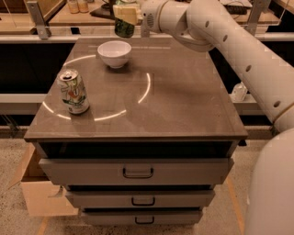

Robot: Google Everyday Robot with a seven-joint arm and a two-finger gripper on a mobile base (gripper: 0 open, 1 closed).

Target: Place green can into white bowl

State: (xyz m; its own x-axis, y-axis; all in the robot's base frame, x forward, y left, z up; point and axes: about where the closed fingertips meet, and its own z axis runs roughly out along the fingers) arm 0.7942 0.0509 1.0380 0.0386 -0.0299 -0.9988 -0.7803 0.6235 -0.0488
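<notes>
My gripper (125,13) is at the top of the camera view, shut on the dark green can (124,28). It holds the can upright in the air, just behind and slightly right of the white bowl (114,53). The bowl stands empty on the far left part of the brown cabinet top (183,101). The can's top is cut off by the top edge of the view. My white arm reaches in from the right.
A mostly white can with green and red print (73,92) stands at the front left of the cabinet top. Drawers (138,172) are below. A cardboard box (36,193) sits on the floor at left. Shelving with bottles lies behind.
</notes>
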